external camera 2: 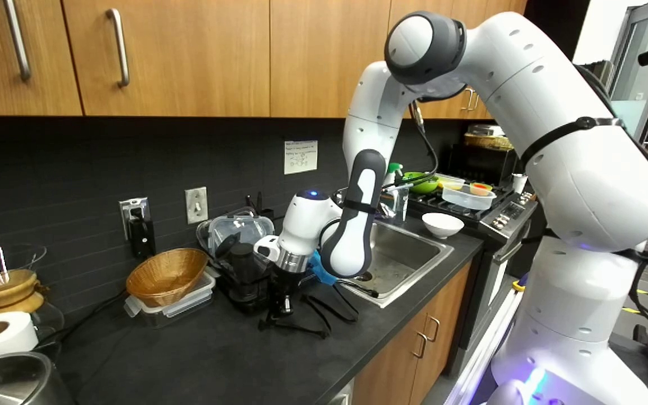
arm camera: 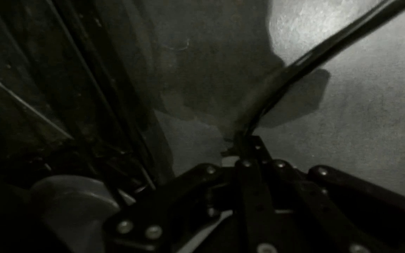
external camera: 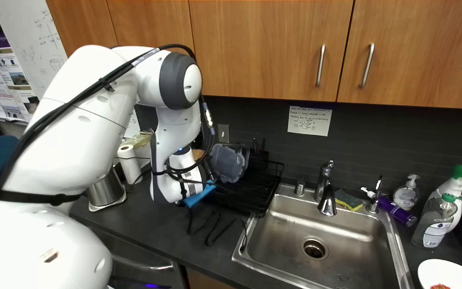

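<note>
Kitchen, counter run: steel sink (external camera: 279, 245), faucet (external camera: 327, 200), sponge (external camera: 348, 200), wooden wall cabinets (external camera: 271, 48); stove (external camera 2: 507, 219) past the sink. Whiteboard (external camera: 34, 44) with scrawled diagrams and a poster (external camera: 4, 72) suggests lab or office premises; poster print too blurred to confirm.

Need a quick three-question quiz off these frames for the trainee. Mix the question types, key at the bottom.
1. Multiple choice: in the wrist view, what does the gripper hold?
a) a paper towel roll
b) a black cord
c) a woven basket

2. True or false: in an exterior view, the sponge lies beside the faucet.

3. Fill in the colour: in an exterior view, the bowl standing between the sink and the stove is ____.

Key: 1 b; 2 true; 3 white.
</note>
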`<state>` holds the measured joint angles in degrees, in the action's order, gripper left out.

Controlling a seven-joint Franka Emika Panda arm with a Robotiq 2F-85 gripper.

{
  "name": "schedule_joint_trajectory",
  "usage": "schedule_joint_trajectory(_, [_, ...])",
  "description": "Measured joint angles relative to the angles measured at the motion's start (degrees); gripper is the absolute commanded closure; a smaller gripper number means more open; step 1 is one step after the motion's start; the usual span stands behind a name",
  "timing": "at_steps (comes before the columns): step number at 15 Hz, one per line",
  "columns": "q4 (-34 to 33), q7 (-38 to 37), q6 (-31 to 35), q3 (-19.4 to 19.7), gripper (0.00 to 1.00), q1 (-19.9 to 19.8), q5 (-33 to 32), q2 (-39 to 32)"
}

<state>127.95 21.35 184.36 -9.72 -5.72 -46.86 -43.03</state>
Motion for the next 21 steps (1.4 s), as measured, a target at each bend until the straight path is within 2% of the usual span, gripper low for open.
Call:
schedule_joint_trajectory(1, [0.0, 0.4, 0.0, -0.6, 0.73, -0.7, 0.0, -0.1])
schedule_joint_trajectory(2, [-0.1, 0.7, 0.0, -1.0, 0.71, -1.2, 0.0, -0.2])
schedule_joint_trajectory(3, [-0.1, 0.9, -0.1, -1.4, 0.95, -1.6, 0.0, -0.3])
schedule_joint_trajectory(7, [0.0, 1.0, -0.1, -1.2, 0.72, -1.4, 0.3, -0.5])
schedule_joint_trajectory(13, [0.0, 1.0, -0.2, -1.2, 0.71, -1.4, 0.4, -0.6])
schedule_joint_trajectory(14, [0.0, 1.0, -0.2, -1.2, 0.46, -1.4, 0.4, -0.6])
schedule_joint_trajectory(16, [0.1, 1.0, -0.2, -1.2, 0.41, -1.4, 0.5, -0.6])
schedule_joint_trajectory(21, [-0.2, 1.0, -2.3, -1.2, 0.11, -0.6, 1.3, -0.9])
